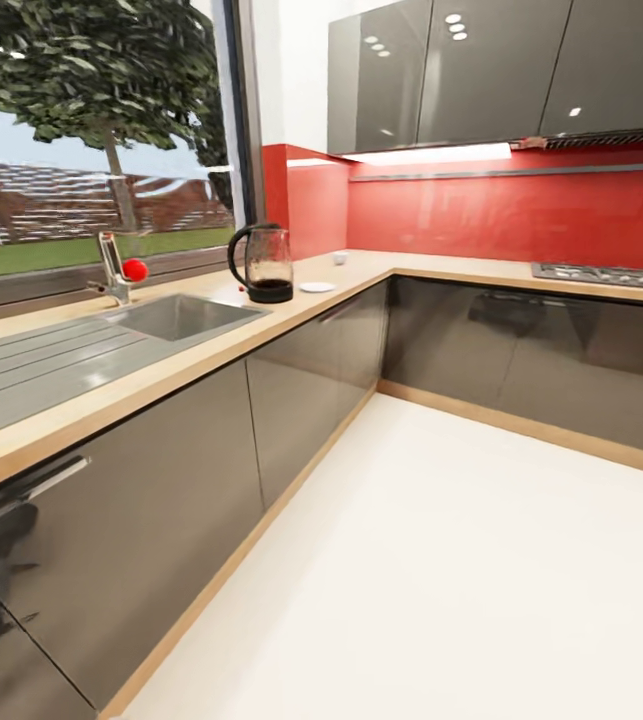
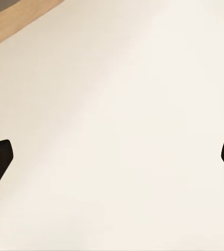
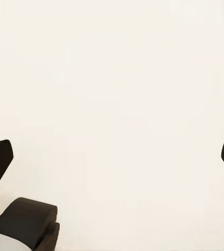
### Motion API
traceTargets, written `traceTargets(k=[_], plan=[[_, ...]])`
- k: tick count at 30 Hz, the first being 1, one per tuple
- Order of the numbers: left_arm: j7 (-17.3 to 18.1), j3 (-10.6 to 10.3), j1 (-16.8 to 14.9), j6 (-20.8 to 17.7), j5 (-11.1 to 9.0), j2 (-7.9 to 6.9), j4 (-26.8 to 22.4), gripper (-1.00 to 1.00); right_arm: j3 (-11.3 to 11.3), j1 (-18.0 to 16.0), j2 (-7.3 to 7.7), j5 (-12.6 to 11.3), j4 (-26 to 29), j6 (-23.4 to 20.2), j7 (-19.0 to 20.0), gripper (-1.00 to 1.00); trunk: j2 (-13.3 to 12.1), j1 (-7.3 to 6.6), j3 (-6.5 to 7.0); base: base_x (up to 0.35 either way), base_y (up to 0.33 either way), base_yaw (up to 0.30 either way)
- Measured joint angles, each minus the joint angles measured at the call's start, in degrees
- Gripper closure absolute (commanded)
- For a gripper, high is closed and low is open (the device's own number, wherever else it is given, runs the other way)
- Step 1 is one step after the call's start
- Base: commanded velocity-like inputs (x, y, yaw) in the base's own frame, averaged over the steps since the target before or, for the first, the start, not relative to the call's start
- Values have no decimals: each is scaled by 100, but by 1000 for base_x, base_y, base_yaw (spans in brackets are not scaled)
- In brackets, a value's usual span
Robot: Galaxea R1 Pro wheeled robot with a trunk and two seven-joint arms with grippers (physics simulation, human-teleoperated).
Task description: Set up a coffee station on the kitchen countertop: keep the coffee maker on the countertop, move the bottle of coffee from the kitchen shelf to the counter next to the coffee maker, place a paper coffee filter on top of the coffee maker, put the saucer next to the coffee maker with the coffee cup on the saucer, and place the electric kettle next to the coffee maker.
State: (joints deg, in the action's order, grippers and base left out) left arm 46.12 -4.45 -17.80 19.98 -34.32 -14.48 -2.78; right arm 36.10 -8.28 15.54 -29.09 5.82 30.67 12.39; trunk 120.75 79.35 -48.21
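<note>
Left of centre in the head view, the electric kettle (image 1: 263,262) stands upright on the countertop (image 1: 361,272), its black handle toward the sink (image 1: 183,316). Just to its right lies the saucer (image 1: 317,287), apart from the kettle base; further back toward the corner sits a small white object, probably the coffee cup (image 1: 340,258), though it is too small to confirm. A tap (image 1: 116,268) with a red knob rises at the far rim of the sink, below the window (image 1: 91,140). Grey cabinet fronts (image 1: 301,390) run under the worktop, a red splashback (image 1: 521,215) behind it, and a hob (image 1: 606,274) occupies the upper right.

Both wrist views look down on pale floor (image 1: 441,580). The left gripper (image 2: 112,157) and right gripper (image 3: 112,157) each show dark fingertips at opposite frame edges, spread wide with nothing between them.

Judged step: approach, with the robot well apart from the counter. The next move calls for driving closer before any reach.
</note>
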Motion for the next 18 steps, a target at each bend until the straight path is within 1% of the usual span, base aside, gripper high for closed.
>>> traceTargets(k=[18], plan=[[0,-1,0,0,0,2,3,-100,1,-2,0,0,1,0,0,-100,0,0,0,264,-193,0]])
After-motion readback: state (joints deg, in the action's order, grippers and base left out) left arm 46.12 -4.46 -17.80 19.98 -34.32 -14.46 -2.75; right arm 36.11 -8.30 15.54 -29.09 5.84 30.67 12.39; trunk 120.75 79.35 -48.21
